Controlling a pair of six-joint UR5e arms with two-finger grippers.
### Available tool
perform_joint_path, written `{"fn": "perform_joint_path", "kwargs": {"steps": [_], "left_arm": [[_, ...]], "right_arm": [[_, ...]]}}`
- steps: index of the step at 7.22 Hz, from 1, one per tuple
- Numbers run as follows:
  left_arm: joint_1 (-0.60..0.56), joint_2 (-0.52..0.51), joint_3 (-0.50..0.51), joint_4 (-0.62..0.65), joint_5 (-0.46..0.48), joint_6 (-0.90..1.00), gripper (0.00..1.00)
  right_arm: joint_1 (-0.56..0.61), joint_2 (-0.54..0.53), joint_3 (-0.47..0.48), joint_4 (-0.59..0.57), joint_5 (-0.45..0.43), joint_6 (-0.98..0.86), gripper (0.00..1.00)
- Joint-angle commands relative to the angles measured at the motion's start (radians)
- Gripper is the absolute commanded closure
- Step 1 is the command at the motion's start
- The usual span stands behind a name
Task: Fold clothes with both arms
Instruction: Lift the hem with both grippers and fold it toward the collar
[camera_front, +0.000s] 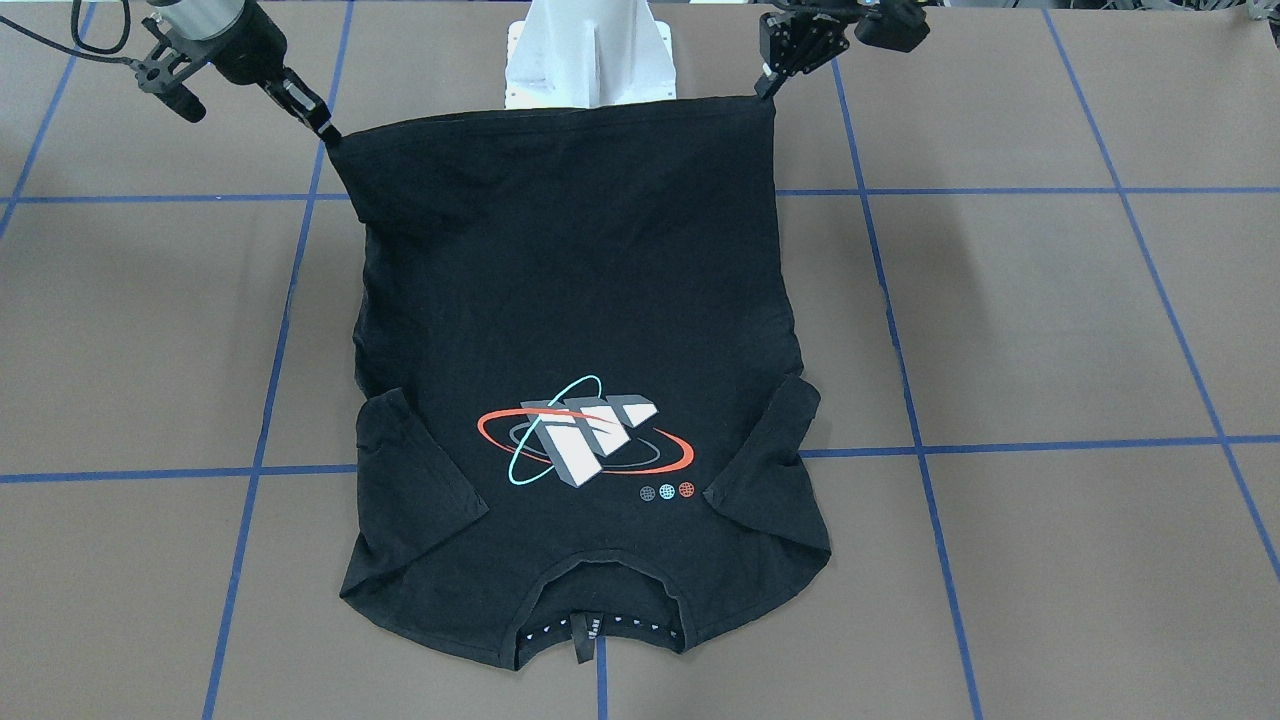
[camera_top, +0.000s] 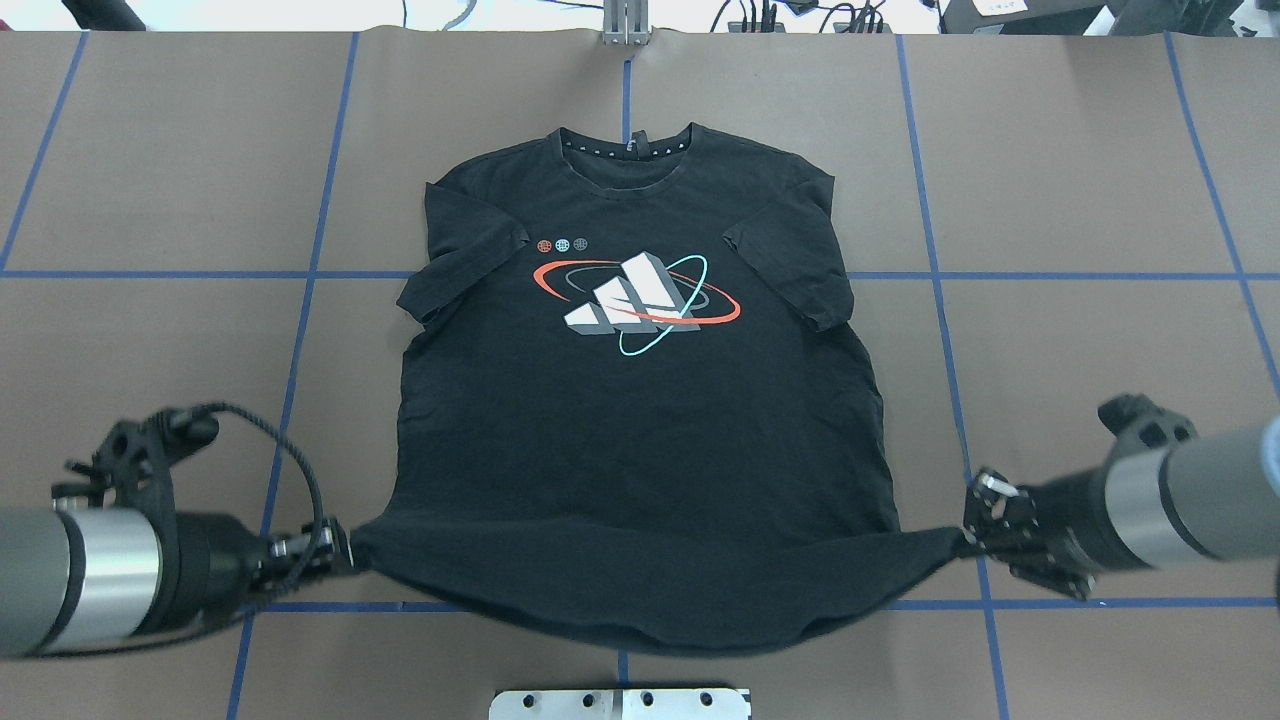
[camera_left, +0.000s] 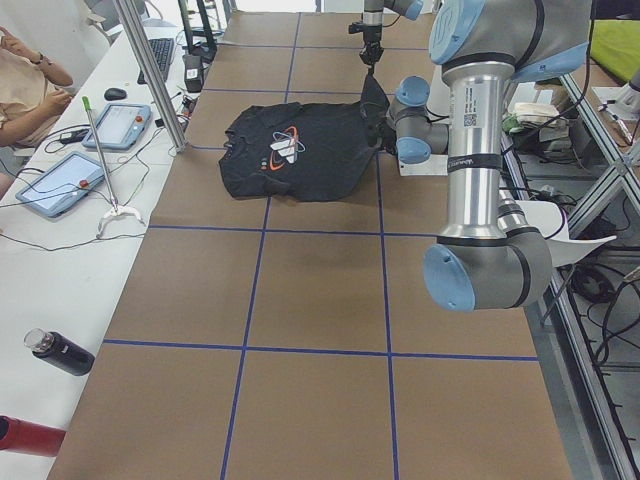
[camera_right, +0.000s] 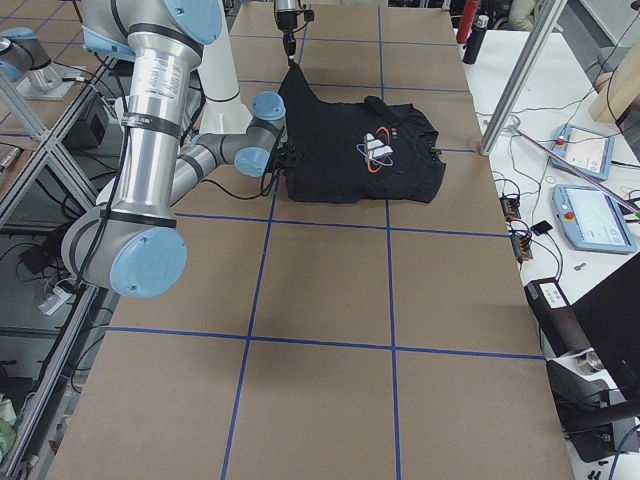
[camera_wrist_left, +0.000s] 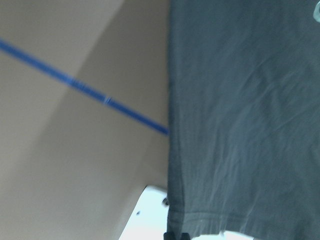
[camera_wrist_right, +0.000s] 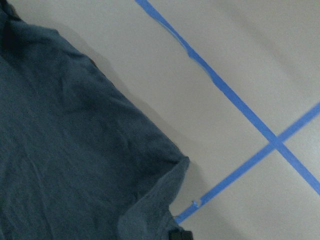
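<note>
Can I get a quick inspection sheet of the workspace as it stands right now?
Surface: brown table with a blue tape grid, flat.
Job's things: black short-sleeved T-shirt, logo side up, collar away from the robot; its hem is lifted and stretched between the two grippers while the collar end rests on the table.
Clutter: nothing seen on the brown surface.
Grippers: left gripper shut on one hem corner; right gripper shut on the other.
Cables: black cable loops over the left wrist, apart from the shirt.
Surroundings: white side bench with tablets, a keyboard and bottles; a person's arm at its far end.
</note>
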Motion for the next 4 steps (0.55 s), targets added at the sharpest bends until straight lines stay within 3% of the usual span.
{"fn": "perform_joint_path", "kwargs": {"steps": [1, 2, 4], "left_arm": [[-0.208, -0.091, 0.129, 0.006, -0.118, 0.166, 1.00], [-0.265, -0.140, 0.195, 0.006, -0.121, 0.213, 1.00], [-0.345, -0.268, 0.347, 0.006, -0.121, 0.237, 1.00]], "right_arm": [[0.190, 0.366, -0.085, -0.466, 0.067, -0.239, 1.00], [0.261, 0.438, -0.115, -0.578, 0.081, -0.332, 1.00], [0.355, 0.445, -0.200, -0.582, 0.113, -0.447, 1.00]]}}
